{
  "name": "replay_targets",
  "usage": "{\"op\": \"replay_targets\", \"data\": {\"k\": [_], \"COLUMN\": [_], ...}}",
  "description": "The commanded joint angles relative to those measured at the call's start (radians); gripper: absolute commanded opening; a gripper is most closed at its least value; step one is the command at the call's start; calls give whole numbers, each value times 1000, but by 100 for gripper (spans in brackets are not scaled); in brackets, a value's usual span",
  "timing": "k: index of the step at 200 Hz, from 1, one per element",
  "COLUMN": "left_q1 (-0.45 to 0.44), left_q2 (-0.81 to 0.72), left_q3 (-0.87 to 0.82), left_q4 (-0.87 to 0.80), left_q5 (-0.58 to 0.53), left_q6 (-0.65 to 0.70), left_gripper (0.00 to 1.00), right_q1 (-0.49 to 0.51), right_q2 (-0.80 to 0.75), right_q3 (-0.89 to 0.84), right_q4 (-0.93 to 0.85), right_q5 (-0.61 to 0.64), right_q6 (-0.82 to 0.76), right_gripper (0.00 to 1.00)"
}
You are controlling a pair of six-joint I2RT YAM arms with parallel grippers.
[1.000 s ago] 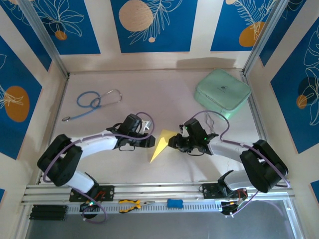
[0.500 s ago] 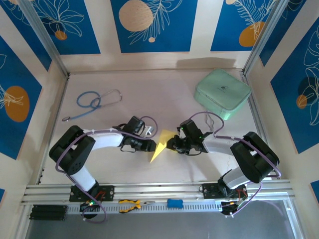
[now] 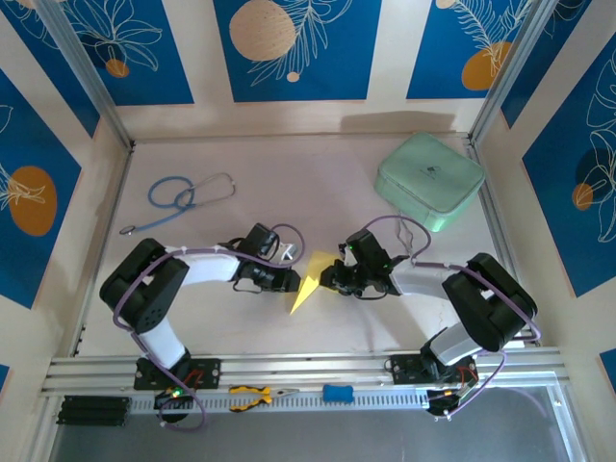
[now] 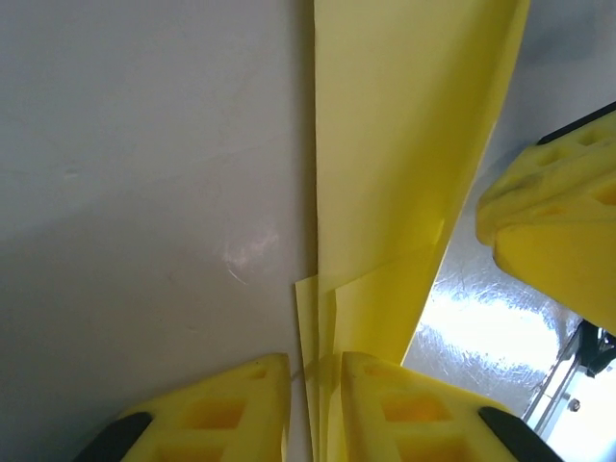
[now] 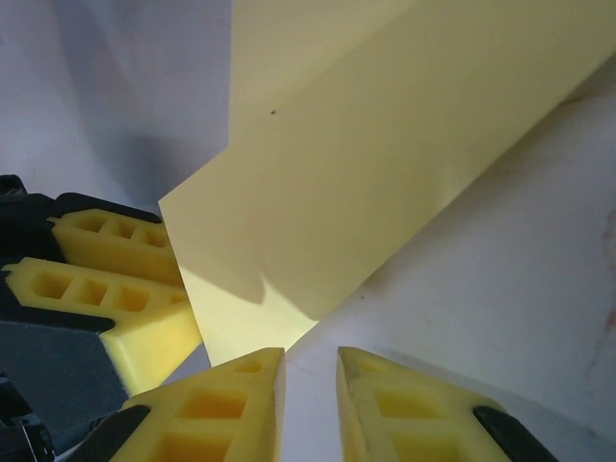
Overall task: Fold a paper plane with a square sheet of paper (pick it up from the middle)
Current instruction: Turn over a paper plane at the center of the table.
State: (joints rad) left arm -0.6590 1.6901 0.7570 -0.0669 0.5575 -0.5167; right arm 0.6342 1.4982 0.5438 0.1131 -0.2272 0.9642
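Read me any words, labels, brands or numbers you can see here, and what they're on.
No text can be read.
The mint-green case bears a small dark mark on its lid, too small to read.
The folded yellow paper is plain.

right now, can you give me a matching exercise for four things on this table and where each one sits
Things:
1. stethoscope
2. case
3. pliers
4. folded paper

Places:
a. centre
b. far left
c. near edge, left of middle
d. far right corner

Pairs: 1-b, 2-d, 3-c, 4-a
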Motion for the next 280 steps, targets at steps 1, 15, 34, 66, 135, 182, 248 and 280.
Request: {"op": "replay_targets", "data": {"k": [1,15,34,66,135,182,248,280], "left_q1": [-6,-7,-8,-15,-21,-26,-37,-36], "left_q2": [20,26,37,53,61,81,114,78], "left_q3": [22,24,28,38,43,48,57,58], "left_q4": [18,21,34,50,61,73,112,72], "left_q5": [39,50,78,114,130,157,191,136], "left_q6": [12,12,11,9,-2,-3,-30,-26], "left_gripper": [25,26,27,28,28,24,21,8], "right_q1": [9,9,10,10,10,7,2,-6], "right_q2": [20,28,39,54,67,54,43,16], "right_q3": [-7,-5,-4,-8,-21,-27,-44,-49], "right_q4": [22,30,39,58,83,86,101,90], "right_q5": [-31,-33,-35,-45,-54,-57,-61,-59], "right_q6": [17,18,19,24,31,32,37,38], "right_gripper": [22,22,23,22,21,21,21,21]}}
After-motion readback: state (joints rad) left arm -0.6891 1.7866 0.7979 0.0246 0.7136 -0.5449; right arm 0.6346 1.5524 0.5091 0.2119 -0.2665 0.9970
